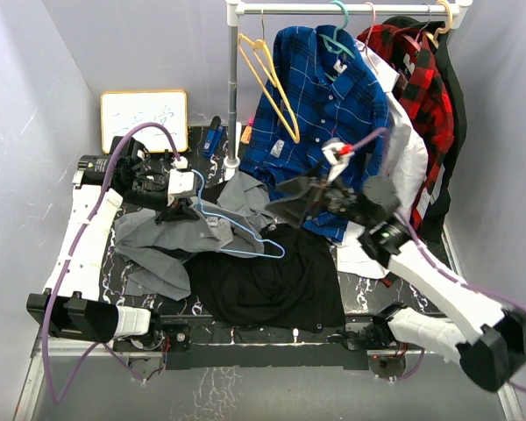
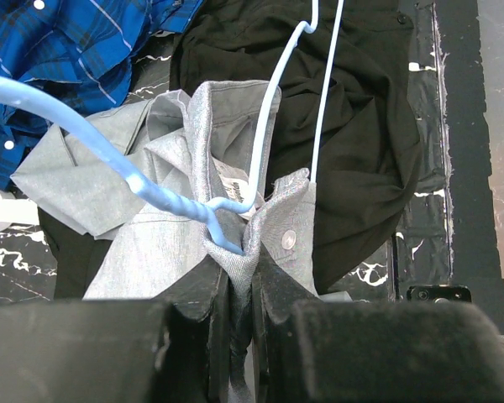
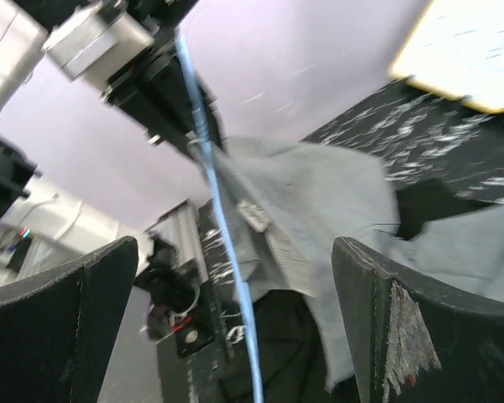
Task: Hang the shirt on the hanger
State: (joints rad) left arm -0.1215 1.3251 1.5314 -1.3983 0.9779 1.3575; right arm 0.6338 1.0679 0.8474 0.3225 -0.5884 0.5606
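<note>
Setting: black marbled table [image 1: 361, 282], grey walls, clothes rail [image 1: 333, 9] behind.
Shirt [image 1: 158, 241]: grey, crumpled at table's left, collar held up.
Hanger [image 1: 237, 232]: light-blue wire across shirt and black cloth [image 1: 263, 281], its neck at the collar.
Left gripper [image 2: 242, 294]: clamped on collar fabric.
Right gripper [image 3: 235, 319]: jaws wide, empty, near the hanger's far end.
Progress: seemingly partway; shoulders not yet seated on the wire.
Containers: none; rail carries a plaid shirt [image 1: 324, 96].
</note>
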